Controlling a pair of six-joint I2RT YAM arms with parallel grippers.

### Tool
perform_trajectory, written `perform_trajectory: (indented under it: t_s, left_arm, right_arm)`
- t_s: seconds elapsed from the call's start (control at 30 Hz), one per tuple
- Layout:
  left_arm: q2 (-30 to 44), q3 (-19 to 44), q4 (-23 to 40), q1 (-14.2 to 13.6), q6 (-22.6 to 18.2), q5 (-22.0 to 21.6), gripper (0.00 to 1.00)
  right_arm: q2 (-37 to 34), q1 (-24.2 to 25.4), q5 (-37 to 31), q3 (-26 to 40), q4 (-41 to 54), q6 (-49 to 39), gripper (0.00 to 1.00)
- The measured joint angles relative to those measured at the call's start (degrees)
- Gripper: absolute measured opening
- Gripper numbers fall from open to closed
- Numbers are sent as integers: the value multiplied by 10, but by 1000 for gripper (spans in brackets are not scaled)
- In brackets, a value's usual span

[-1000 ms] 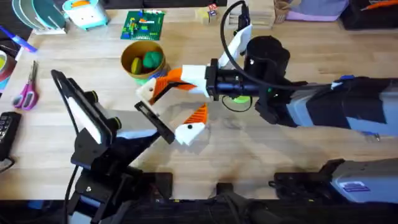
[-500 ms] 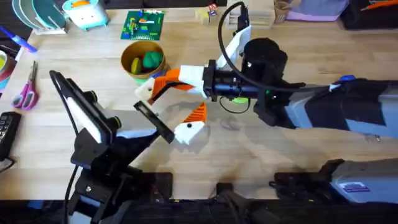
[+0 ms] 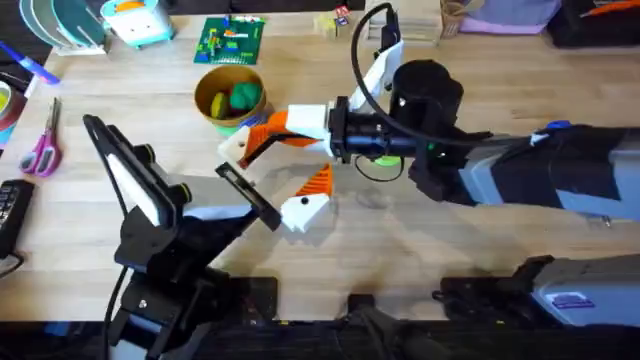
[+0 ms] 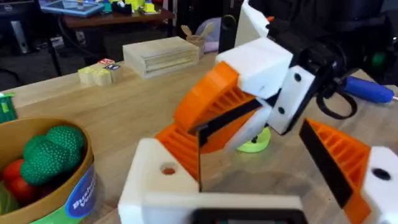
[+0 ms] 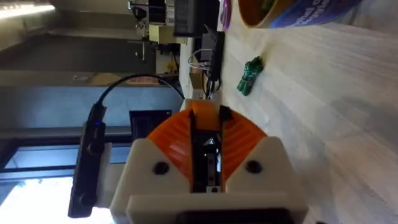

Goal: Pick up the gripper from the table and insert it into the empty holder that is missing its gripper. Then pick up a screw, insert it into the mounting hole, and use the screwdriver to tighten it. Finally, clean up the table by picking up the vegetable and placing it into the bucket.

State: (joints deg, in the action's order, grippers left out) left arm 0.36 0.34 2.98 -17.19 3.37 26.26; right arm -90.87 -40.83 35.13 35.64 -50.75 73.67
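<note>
My left gripper [image 3: 270,180] [image 4: 249,171] stands open above the table [image 3: 420,230]. One of its fingers carries an orange ribbed pad [image 4: 348,162]. The other is the white holder [image 3: 235,148] [image 4: 146,186]. The small orange gripper [image 4: 177,140] [image 3: 258,137] sits against the holder's top, and my right gripper [image 3: 265,128] [image 4: 211,121] [image 5: 205,134] is shut on it, reaching in from the right. The bucket [image 3: 205,85] [image 4: 74,193] stands just behind and holds a green bumpy vegetable [image 3: 245,95] [image 4: 53,152]. The blue screwdriver [image 4: 367,90] lies behind my right arm.
A lime-green disc [image 3: 380,160] [image 4: 255,143] lies under my right wrist. Pink-handled scissors [image 3: 40,150] lie at the left. A green brick plate [image 3: 230,40] and wooden blocks [image 4: 161,56] sit at the far edge.
My right gripper has edged slightly left toward the holder. The left arm has not moved.
</note>
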Motion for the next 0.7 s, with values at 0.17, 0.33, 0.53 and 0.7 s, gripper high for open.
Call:
perform_trajectory:
  t_s: [0.17, 0.33, 0.53, 0.7]
  left_arm:
    - [0, 0, 0, -2, 4, 0, 991]
    - [0, 0, 0, -3, 5, 1, 991]
    - [0, 0, 0, -3, 6, 1, 991]
    - [0, 0, 0, -3, 6, 1, 991]
  right_arm:
    - [0, 6, 18, 0, 2, 0, 238]
    - [0, 6, 36, 0, 2, -2, 303]
    - [0, 6, 43, 0, 2, -2, 412]
    - [0, 6, 44, 0, 2, -2, 582]
